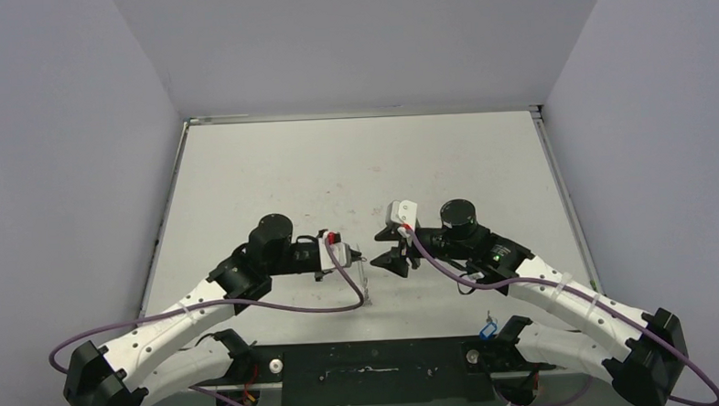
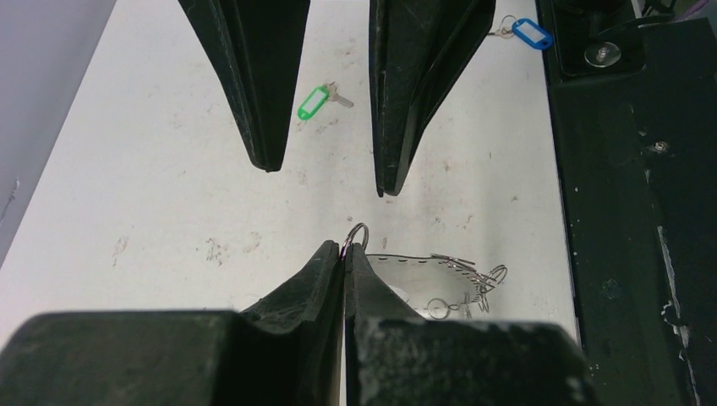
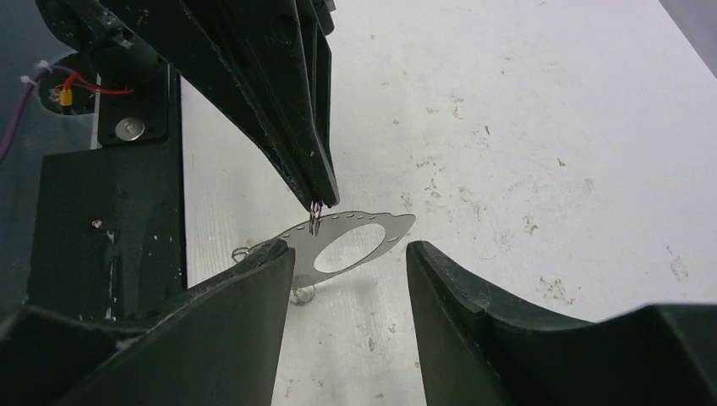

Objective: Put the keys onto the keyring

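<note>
From above, the two arms meet near the middle of the white worktop point(image 1: 354, 167). The left gripper point(image 1: 356, 256) and the right gripper point(image 1: 385, 250) point at each other, tips near but apart. Under the tip of the left gripper the keyring point(image 1: 366, 280) shows only as a thin pale line, seen from its edge; I cannot tell if it reaches the worktop. The blue key point(image 1: 487, 328) lies near the base of the right arm, at the near edge. A purple cable point(image 1: 315, 306) runs along the left arm.

In the left wrist view, the fingers of the left gripper are pressed together and pinch a small wire loop at the rim of the keyring. The pale-grey keyring goes off to the right of the fingertips, with small wire rings along its edge. Opposite, the two fingers of the right gripper stand apart with nothing between them. Behind them the green key point(image 2: 314, 101) lies flat on the worktop, and the blue key is further right, just beside the black plate point(image 2: 626, 211).

In the right wrist view, its own fingers stand apart on both sides of the keyring and do not touch it. The closed left gripper comes down from above onto the rim of the keyring
</note>
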